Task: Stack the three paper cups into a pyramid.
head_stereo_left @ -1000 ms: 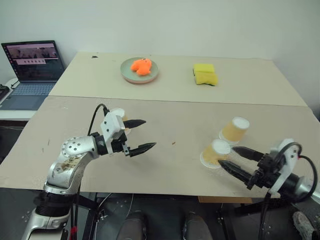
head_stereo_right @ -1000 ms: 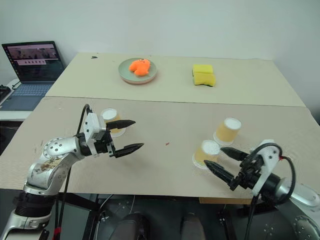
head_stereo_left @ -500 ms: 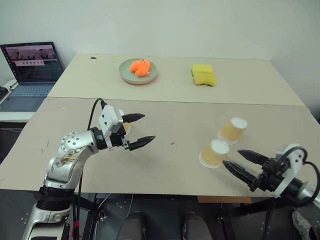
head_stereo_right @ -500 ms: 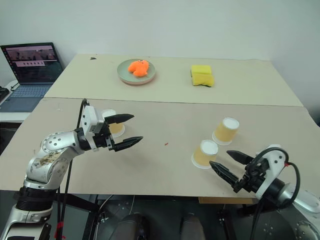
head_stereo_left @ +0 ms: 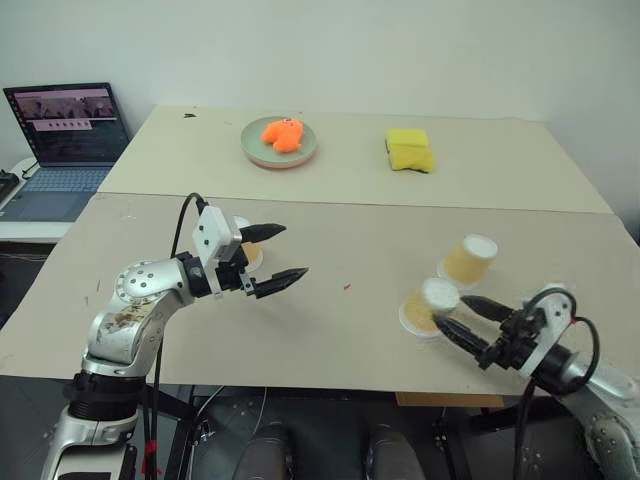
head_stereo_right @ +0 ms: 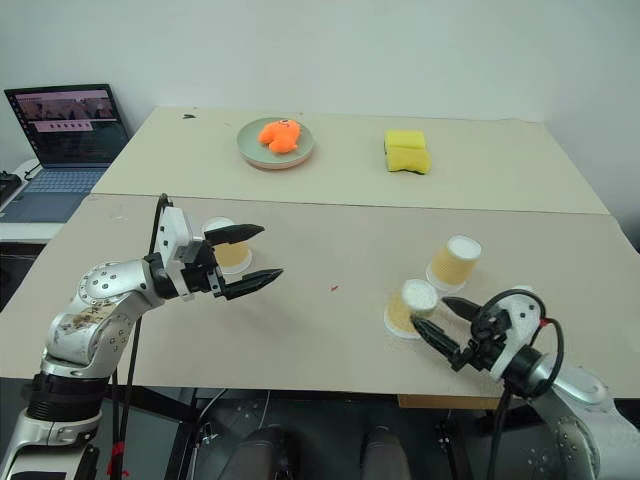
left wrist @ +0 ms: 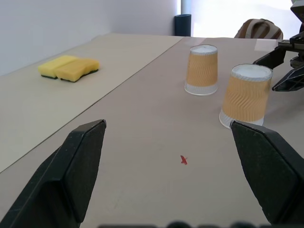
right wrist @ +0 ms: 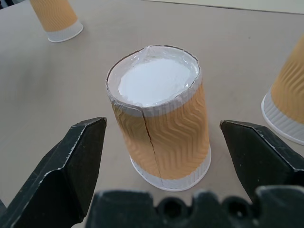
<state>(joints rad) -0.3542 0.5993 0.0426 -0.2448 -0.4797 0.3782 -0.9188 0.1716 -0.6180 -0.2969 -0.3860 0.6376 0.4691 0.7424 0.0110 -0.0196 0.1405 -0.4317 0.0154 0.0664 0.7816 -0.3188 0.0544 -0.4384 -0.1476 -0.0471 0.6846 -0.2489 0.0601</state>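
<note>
The right gripper [head_stereo_left: 468,316], at the lower right of the head view, has its two black fingers spread wide with nothing between them; its fingertips sit just beside the nearest cup [head_stereo_left: 428,304], and in the right wrist view that cup [right wrist: 159,130] stands upside down, centred in the gap between the fingers [right wrist: 71,166], which do not touch it. A second cup [head_stereo_left: 469,259] stands just up and to the right of the first, also base up, close to it but apart. The left gripper [head_stereo_left: 276,255], left of centre in the head view, is likewise spread open and empty, held above the surface [head_stereo_left: 340,240]. The third cup [head_stereo_right: 226,245] stands behind its fingers, partly hidden by them, well apart from the other two. No cup rests on another. Toward the top of the frame, on the far part of the surface, lie a plate [head_stereo_left: 258,147] carrying an orange thing [head_stereo_left: 282,133] and, to the right of it, a yellow sponge [head_stereo_left: 410,149]. A laptop [head_stereo_left: 62,140] sits open at the upper left edge
</note>
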